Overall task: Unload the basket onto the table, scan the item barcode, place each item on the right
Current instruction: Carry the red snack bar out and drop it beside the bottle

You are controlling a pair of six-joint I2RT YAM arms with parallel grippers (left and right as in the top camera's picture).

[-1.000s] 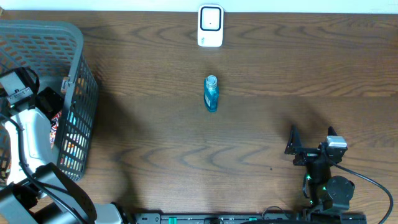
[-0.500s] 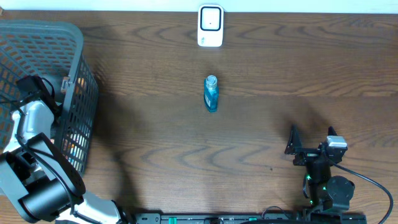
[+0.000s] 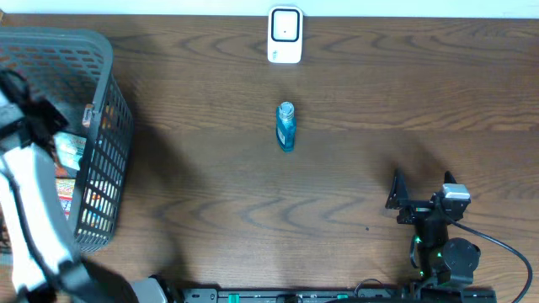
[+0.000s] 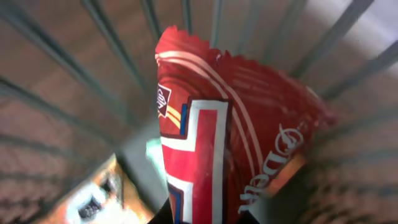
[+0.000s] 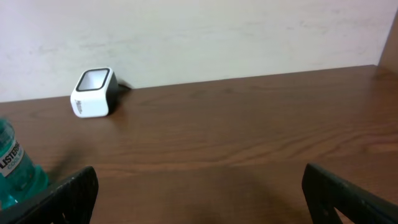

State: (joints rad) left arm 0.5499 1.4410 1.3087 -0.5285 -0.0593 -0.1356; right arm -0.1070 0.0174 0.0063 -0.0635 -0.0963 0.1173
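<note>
Many basket bars [image 3: 99, 160] around red packet [image 4: 214, 143]

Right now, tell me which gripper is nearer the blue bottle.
Right. The right gripper sits open, right of the blue bottle and nearer the robot. The left gripper is farther off, up over the basket at far left, shut on a red packet.

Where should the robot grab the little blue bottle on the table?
Around the middle of the blue bottle, below its cap. It looks upright with a slim body, so the open right hand could come in level from the robot's side and close on its two flanks. The cap is smaller and easier to slip off.
</note>
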